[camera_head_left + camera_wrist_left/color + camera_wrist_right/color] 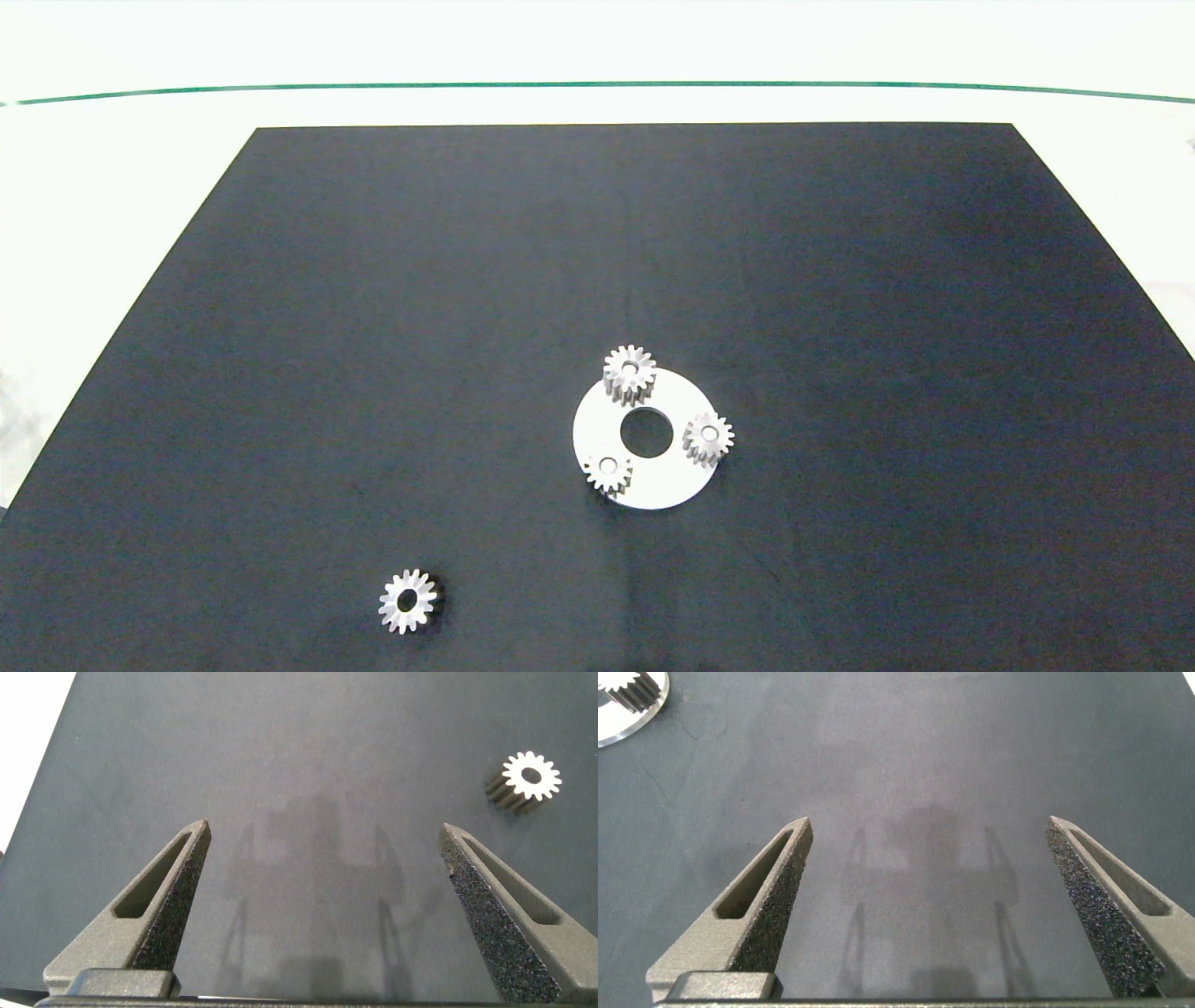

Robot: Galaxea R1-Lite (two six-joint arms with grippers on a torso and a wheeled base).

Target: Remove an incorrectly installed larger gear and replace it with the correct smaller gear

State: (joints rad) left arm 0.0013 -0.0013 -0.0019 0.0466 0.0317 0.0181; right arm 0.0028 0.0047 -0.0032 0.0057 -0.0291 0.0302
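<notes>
Head view: neither arm shows. A white disc (653, 485) on the black mat (373, 327) carries 3 gears; the larger gear (629, 371) stands at its far edge, 2 others (708, 438) (608, 471) elsewhere on the rim. The smaller gear (408, 601) lies loose, well apart. All 4 look alike, so picking the wrong 1 is the likely slip.

Left wrist view: the left gripper (324, 838), jaws spread and empty, hovers over bare mat, the smaller gear off to one side.

Right wrist view: the right gripper (929, 833), likewise spread and empty; the disc is cut off at the corner.
</notes>
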